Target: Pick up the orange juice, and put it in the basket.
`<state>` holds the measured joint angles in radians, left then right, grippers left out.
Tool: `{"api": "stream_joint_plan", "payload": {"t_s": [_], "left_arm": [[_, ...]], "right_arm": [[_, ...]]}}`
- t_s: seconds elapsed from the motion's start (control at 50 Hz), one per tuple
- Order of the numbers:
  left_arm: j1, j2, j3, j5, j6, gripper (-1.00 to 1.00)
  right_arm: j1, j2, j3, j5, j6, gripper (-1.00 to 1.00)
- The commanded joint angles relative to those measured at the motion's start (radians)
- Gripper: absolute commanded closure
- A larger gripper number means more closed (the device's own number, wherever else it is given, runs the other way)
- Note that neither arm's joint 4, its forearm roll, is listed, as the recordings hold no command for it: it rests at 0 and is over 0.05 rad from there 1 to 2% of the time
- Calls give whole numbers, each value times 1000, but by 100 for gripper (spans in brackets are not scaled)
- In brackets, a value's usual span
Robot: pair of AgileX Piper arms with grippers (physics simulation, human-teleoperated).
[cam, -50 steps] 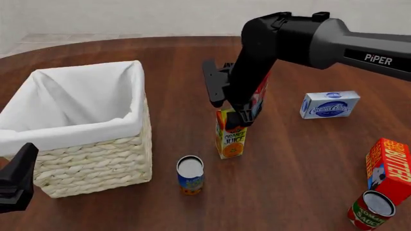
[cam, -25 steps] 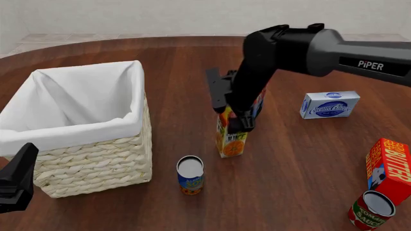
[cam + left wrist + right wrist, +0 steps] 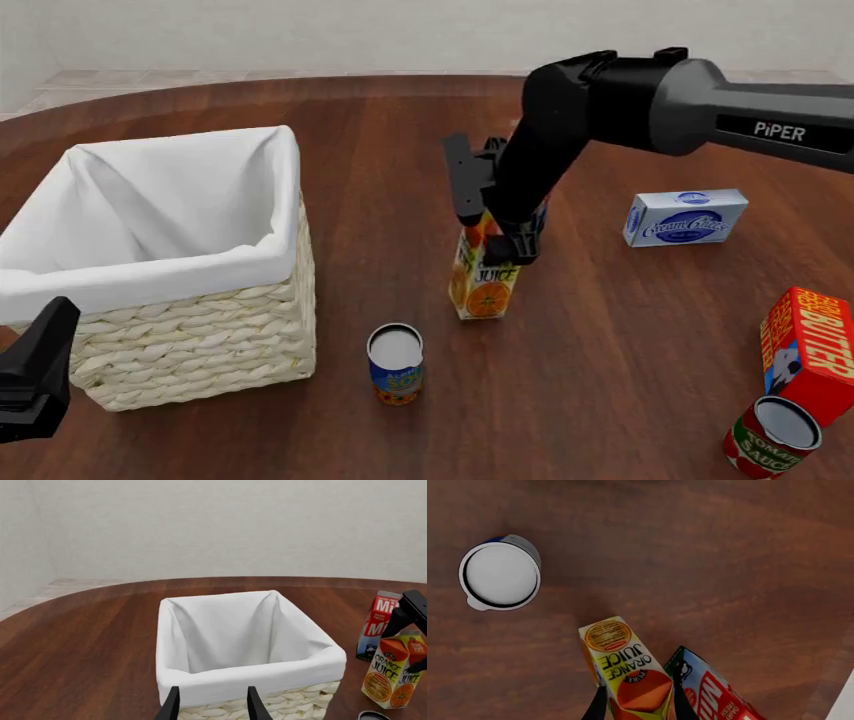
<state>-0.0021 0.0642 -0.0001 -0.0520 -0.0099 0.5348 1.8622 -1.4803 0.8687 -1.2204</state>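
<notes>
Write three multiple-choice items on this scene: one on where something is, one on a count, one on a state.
1. Seen from the front, the orange juice stands
A. inside the basket
B. on the table, right of the basket
C. on the cream cheese box

2. How many round cans show in the front view?
A. one
B. two
C. four

3. The right gripper is
A. closed around the top of the orange juice
B. open above the basket
C. holding a can

Answers:
1. B, the carton's base rests on the wood.
2. B, a blue can and a red tomato sauce can.
3. A, the right wrist view shows its fingers against both sides.
</notes>
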Motion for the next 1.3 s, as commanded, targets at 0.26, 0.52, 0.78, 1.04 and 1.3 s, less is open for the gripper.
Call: {"api": "stream_joint_plan", "payload": {"t_s": [0.26, 0.52, 0.78, 1.04, 1.3], "left_arm": [[0, 0, 0, 0, 1, -100], [2, 3, 0, -2, 4, -100], [1, 1, 0, -1, 10, -100], [-5, 10, 0, -7, 21, -100], [-5, 5, 0, -5, 27, -100]], "right_arm": [[55, -23, 72, 0, -29, 100], [69, -60, -27, 123, -33, 100], [55, -65, -274, 324, -97, 100], [29, -36, -480, 351, -202, 100], [130, -50, -601, 351, -249, 100]]}}
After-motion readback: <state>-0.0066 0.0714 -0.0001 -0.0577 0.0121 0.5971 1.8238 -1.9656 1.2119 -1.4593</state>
